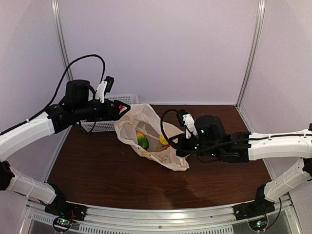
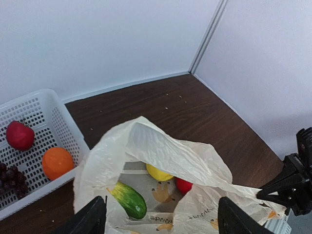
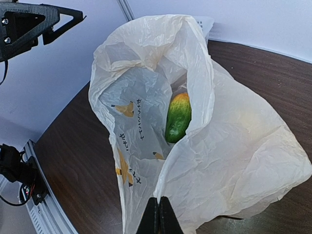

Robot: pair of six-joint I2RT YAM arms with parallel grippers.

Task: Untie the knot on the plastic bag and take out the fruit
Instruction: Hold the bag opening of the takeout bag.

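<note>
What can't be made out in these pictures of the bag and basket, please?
- Top view: what the basket holds, hidden behind the left arm.
- Right wrist view: any fruit besides the green fruit, covered by folds of the plastic bag.
- Left wrist view: the grapes, cut off by the left edge.

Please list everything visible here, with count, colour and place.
plastic bag: one, cream with banana prints, table middle, mouth open.
green fruit: one, green-yellow, in the bag.
yellow fruit: one, yellow, in the bag.
red fruit: one, red, in the bag.
basket: one, white, table's back left.
second red fruit: one, red, in the basket.
orange fruit: one, orange, in the basket.
grapes: one bunch, dark, in the basket.
table: one, dark brown.
left gripper: one, black, open, by the bag's rim.
right gripper: one, black, shut on the bag's edge.
</note>
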